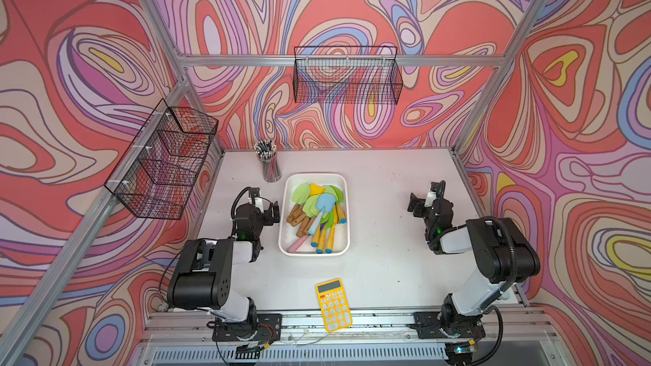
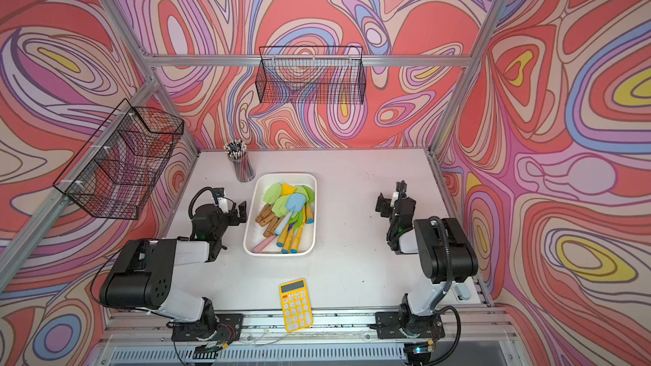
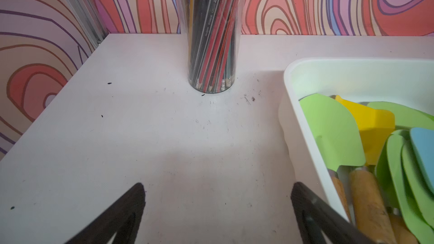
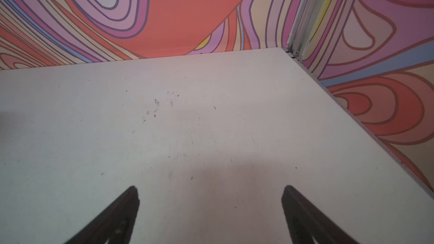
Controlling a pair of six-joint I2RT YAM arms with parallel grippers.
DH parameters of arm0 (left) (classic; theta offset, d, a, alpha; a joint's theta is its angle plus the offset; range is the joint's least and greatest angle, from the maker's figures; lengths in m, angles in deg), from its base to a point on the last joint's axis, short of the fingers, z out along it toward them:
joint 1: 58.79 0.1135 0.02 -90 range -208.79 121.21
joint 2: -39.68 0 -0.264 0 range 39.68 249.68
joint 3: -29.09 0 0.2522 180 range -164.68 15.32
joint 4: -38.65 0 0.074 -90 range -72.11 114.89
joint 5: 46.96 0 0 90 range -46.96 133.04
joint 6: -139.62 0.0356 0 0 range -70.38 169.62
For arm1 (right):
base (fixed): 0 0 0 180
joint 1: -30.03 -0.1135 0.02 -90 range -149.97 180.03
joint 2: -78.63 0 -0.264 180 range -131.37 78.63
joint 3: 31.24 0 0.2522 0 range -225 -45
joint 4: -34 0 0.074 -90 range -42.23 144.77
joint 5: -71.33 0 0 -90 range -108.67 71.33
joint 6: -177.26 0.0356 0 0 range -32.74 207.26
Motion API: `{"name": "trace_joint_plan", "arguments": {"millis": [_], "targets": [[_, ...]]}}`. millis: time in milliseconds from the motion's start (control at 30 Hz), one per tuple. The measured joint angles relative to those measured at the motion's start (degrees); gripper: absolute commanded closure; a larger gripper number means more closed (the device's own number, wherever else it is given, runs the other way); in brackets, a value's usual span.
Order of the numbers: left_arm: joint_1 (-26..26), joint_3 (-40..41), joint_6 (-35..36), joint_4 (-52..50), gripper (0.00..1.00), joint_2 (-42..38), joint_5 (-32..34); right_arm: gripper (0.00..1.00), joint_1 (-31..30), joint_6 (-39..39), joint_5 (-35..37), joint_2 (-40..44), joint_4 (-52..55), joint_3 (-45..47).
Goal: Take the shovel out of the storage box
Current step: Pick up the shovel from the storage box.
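Observation:
The storage box (image 1: 284,221) (image 2: 281,174) is a shallow white tub in the middle of the table. Inside lie several toy shovels with green, yellow and blue blades and wooden or coloured handles. A blue-bladed shovel (image 1: 324,204) (image 2: 295,202) lies on top of the pile. My left gripper (image 1: 270,213) (image 2: 237,213) stands open just left of the box, empty; in the left wrist view (image 3: 217,198) the box rim (image 3: 291,95) and a green blade (image 3: 333,127) are beside one finger. My right gripper (image 1: 415,205) (image 2: 384,205) (image 4: 211,198) hangs open and empty over bare table, well right of the box.
A clear cup of pencils (image 1: 269,163) (image 3: 212,43) stands behind the box's far left corner. A yellow calculator (image 1: 333,304) lies at the front edge. Black wire baskets hang on the back wall (image 1: 347,75) and the left wall (image 1: 165,163). Patterned walls close three sides.

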Motion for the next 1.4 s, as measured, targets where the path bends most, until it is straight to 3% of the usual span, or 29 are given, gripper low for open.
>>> {"name": "trace_joint_plan", "arguments": {"millis": [1133,1400], "targets": [[1.38,1.38,-1.79,0.72,0.00,0.00,2.80,0.02,0.00,0.02,-0.09,0.00,0.04,0.00],[0.76,8.72,-3.72,6.34,0.00,-2.67,10.23,0.03,-0.02,0.33,1.64,0.35,0.96,-0.13]]}}
